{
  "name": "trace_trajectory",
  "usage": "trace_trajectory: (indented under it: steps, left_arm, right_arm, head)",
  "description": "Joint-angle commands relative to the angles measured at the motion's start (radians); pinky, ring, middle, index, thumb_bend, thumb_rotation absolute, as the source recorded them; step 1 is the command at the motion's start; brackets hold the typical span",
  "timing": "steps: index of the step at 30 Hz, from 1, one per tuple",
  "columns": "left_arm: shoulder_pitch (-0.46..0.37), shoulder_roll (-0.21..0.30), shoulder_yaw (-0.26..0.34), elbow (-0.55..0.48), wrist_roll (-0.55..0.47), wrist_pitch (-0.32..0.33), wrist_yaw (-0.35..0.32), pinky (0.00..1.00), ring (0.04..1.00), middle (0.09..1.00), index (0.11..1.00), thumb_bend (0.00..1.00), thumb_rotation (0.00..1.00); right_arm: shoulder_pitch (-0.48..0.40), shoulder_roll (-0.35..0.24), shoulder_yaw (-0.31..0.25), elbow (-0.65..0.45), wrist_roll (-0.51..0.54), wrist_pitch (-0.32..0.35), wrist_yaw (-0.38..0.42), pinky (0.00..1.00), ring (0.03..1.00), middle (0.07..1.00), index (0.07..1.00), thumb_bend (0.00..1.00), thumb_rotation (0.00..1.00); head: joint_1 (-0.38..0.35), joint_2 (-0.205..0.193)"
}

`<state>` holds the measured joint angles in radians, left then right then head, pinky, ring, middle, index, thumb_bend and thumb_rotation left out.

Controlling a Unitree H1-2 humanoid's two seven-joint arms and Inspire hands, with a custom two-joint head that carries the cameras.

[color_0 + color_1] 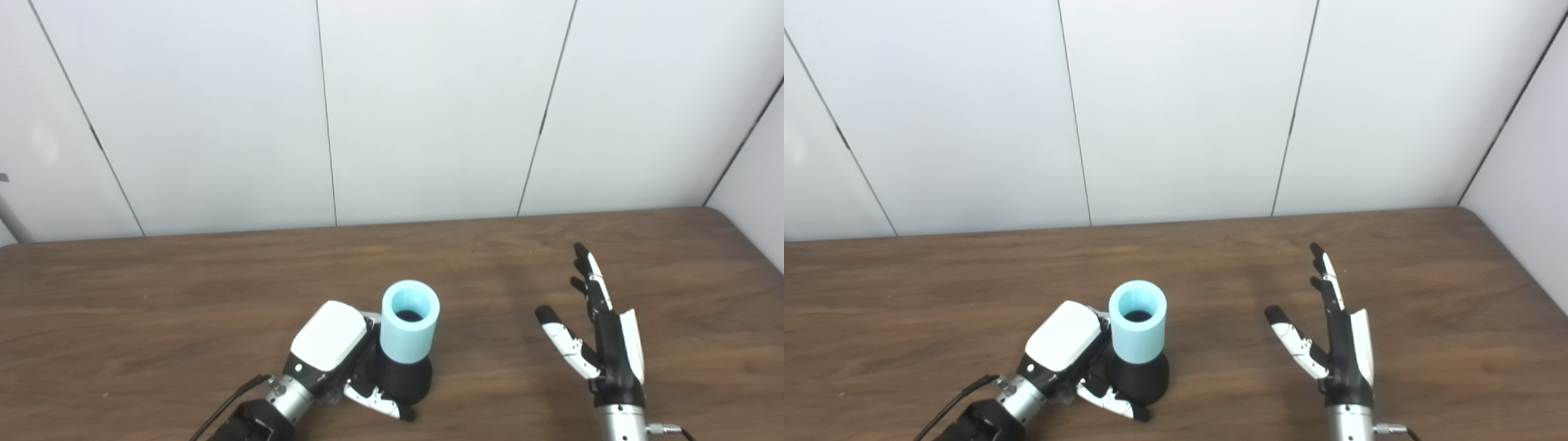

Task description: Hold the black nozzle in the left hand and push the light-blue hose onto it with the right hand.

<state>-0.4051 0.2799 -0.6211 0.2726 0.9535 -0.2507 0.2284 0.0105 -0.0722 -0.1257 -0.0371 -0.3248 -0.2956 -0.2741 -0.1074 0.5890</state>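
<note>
White wall panels back the wooden table. Near its front edge, the left hand wraps the black nozzle, light-blue hose seated upright on top. Right hand waits, fingers spread, empty. Both parts look rigid and light; grip the hose's sleeve wall.

We see our left hand curled in a grasp, our right hand upright, fingers spread, holding nothing.
</note>
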Motion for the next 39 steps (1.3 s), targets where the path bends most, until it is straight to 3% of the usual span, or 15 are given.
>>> trace_trajectory:
  steps: [1, 5, 8, 14, 16, 19, 20, 21, 22, 25, 31, 39]
  left_arm:
    - [0.030, 0.015, -0.033, 0.033, 0.031, 0.002, -0.072, 0.13, 0.194, 0.471, 0.479, 0.53, 0.00]
    - [0.030, 0.016, -0.033, 0.034, 0.031, 0.002, -0.073, 0.14, 0.198, 0.471, 0.479, 0.53, 0.00]
    - [0.032, 0.016, -0.030, 0.031, 0.027, 0.004, -0.075, 0.14, 0.203, 0.471, 0.479, 0.53, 0.00]
    - [0.034, 0.014, -0.022, 0.023, 0.008, 0.021, -0.107, 0.14, 0.199, 0.471, 0.479, 0.53, 0.00]
    - [0.035, 0.015, -0.018, 0.009, -0.001, 0.047, -0.154, 0.23, 0.304, 0.428, 0.498, 0.52, 0.00]
    - [0.037, 0.019, -0.015, -0.026, -0.013, 0.107, -0.254, 0.37, 0.464, 0.476, 0.504, 0.52, 0.00]
    - [0.038, 0.020, -0.015, -0.036, -0.015, 0.124, -0.283, 0.41, 0.497, 0.532, 0.499, 0.52, 0.03]
    - [0.038, 0.022, -0.016, -0.046, -0.014, 0.142, -0.314, 0.43, 0.526, 0.582, 0.575, 0.73, 0.03]
    - [0.038, 0.023, -0.017, -0.055, -0.013, 0.160, -0.343, 0.48, 0.576, 0.645, 0.644, 0.86, 0.05]
    - [0.037, 0.030, -0.021, -0.076, 0.010, 0.209, -0.407, 0.57, 0.679, 0.745, 0.746, 0.98, 0.16]
    - [0.030, 0.049, -0.011, -0.125, -0.007, 0.312, -0.564, 0.80, 0.867, 0.879, 0.885, 1.00, 0.27]
    - [0.009, 0.079, 0.002, -0.186, 0.006, 0.474, -0.789, 0.94, 0.993, 0.976, 0.985, 1.00, 0.29]
  right_arm:
    - [-0.017, -0.011, -0.011, 0.020, 0.037, -0.014, 0.003, 0.90, 0.954, 0.966, 0.944, 0.50, 0.71]
    - [-0.024, -0.023, -0.012, 0.049, 0.096, -0.011, 0.025, 0.93, 0.958, 0.964, 0.933, 0.46, 0.72]
    - [-0.027, -0.023, -0.013, 0.062, 0.147, -0.016, 0.044, 0.92, 0.946, 0.953, 0.923, 0.39, 0.72]
    - [-0.023, -0.022, -0.008, 0.055, 0.154, 0.011, 0.053, 0.89, 0.927, 0.934, 0.907, 0.35, 0.73]
    - [-0.023, -0.022, -0.008, 0.056, 0.149, 0.024, 0.053, 0.89, 0.922, 0.928, 0.904, 0.37, 0.72]
    - [-0.020, -0.021, -0.005, 0.046, 0.138, 0.043, 0.053, 0.89, 0.919, 0.925, 0.900, 0.42, 0.71]
    - [-0.019, -0.020, -0.003, 0.040, 0.135, 0.051, 0.054, 0.88, 0.919, 0.925, 0.899, 0.43, 0.71]
    - [-0.018, -0.020, -0.002, 0.036, 0.133, 0.057, 0.055, 0.88, 0.920, 0.927, 0.900, 0.43, 0.71]
    - [-0.018, -0.020, -0.001, 0.033, 0.132, 0.061, 0.055, 0.89, 0.921, 0.927, 0.900, 0.44, 0.70]
    - [-0.016, -0.021, 0.001, 0.028, 0.122, 0.073, 0.054, 0.89, 0.919, 0.926, 0.898, 0.46, 0.70]
    - [-0.012, -0.025, 0.008, 0.020, 0.132, 0.081, 0.063, 0.91, 0.933, 0.936, 0.911, 0.46, 0.68]
    - [-0.013, -0.034, 0.011, 0.032, 0.128, 0.079, 0.063, 0.91, 0.931, 0.939, 0.918, 0.46, 0.69]
  head:
    - [-0.001, 0.001]
    - [0.001, 0.000]
    - [0.001, 0.002]
    - [0.004, 0.003]
    - [0.004, 0.003]
    - [0.004, 0.003]
    - [0.004, 0.003]
    - [0.004, 0.003]
    - [0.004, 0.003]
    - [0.004, 0.005]
    - [0.007, 0.004]
    - [0.018, 0.003]
